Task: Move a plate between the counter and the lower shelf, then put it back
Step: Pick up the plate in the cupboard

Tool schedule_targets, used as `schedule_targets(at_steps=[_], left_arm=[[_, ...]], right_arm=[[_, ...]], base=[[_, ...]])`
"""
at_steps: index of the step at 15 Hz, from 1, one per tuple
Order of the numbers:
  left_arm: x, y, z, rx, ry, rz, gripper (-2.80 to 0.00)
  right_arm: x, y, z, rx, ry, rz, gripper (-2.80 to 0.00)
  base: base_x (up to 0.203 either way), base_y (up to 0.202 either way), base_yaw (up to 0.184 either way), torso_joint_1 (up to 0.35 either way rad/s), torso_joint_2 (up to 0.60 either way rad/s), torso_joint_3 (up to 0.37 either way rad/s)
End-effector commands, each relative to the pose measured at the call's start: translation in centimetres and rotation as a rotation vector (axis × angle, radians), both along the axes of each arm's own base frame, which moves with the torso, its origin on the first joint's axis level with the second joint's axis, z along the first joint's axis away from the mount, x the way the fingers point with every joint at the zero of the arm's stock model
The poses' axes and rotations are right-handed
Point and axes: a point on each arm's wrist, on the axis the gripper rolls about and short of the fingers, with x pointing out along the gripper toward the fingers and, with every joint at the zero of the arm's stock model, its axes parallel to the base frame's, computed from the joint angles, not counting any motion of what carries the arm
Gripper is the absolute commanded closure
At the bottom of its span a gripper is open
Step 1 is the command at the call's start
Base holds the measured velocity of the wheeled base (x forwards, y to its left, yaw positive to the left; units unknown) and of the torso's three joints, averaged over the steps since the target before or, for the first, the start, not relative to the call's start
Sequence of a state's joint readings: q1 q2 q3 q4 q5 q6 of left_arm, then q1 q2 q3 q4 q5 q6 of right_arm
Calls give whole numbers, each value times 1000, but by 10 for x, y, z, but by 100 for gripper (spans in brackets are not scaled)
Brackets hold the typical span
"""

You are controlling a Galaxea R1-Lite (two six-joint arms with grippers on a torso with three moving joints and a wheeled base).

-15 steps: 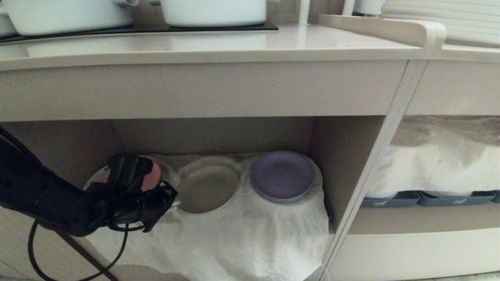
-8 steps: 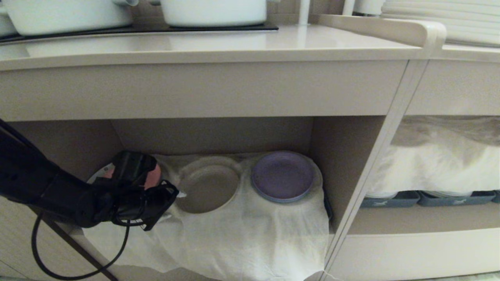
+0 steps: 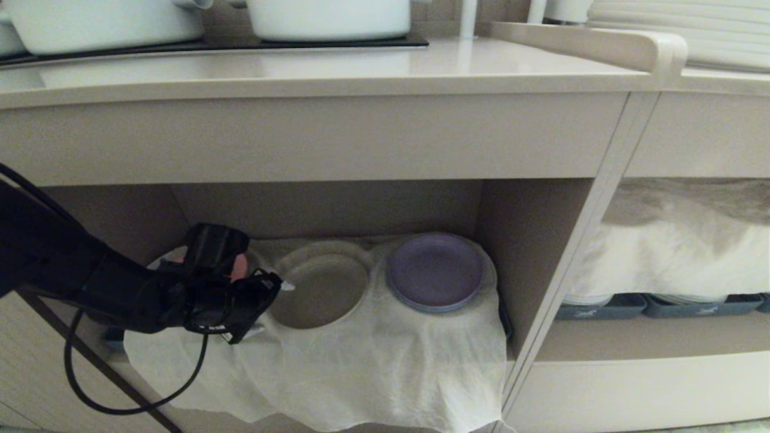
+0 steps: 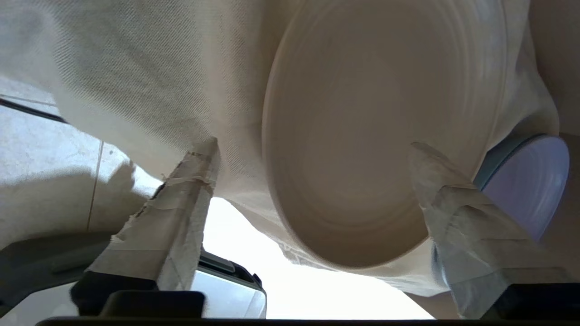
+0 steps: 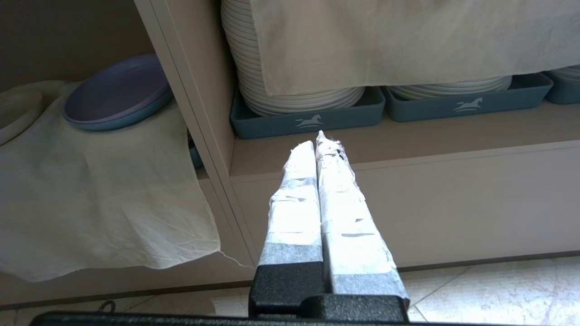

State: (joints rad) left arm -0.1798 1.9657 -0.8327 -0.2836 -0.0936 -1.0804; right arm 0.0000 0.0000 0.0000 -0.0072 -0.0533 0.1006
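The cream-beige plate (image 3: 319, 290) lies flat on the white cloth (image 3: 373, 367) in the lower shelf (image 3: 523, 240), to the left of a purple plate (image 3: 434, 270). My left gripper (image 3: 274, 297) is at the plate's left rim, open. In the left wrist view the plate (image 4: 380, 117) fills the space ahead. The taped fingers (image 4: 190, 190) of the left gripper (image 4: 312, 151) stand wide apart on either side of its near rim, holding nothing. The counter (image 3: 361, 66) above carries no plate. My right gripper (image 5: 319, 138) is shut and empty, parked low before the right niche.
A pink plate (image 3: 240, 267) sits partly hidden behind the left wrist. White pots (image 3: 328, 18) stand on a black panel on the counter. Stacked glossy white plates (image 5: 290, 97) in teal trays (image 5: 312, 120) under a cloth fill the right niche. The cloth hangs over the shelf's front edge.
The left gripper's jaws have gone from shut at the plate's left rim to wide open. The arm moved a little at the same height. The plate stays on the cloth.
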Motion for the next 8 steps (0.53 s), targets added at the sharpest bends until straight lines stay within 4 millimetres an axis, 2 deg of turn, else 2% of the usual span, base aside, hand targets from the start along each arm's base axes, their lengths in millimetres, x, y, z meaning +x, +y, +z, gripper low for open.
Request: schedule_targets(at_steps=[1, 8], left_arm=[[3, -1, -2, -5, 2, 4, -280], [8, -6, 0, -15, -17, -6, -280]], right_arm=[[0, 0, 0, 1, 0, 0, 0], [0, 0, 0, 1, 0, 0, 0]], base=[[0, 0, 0, 0, 0, 0], [0, 0, 0, 0, 0, 0]])
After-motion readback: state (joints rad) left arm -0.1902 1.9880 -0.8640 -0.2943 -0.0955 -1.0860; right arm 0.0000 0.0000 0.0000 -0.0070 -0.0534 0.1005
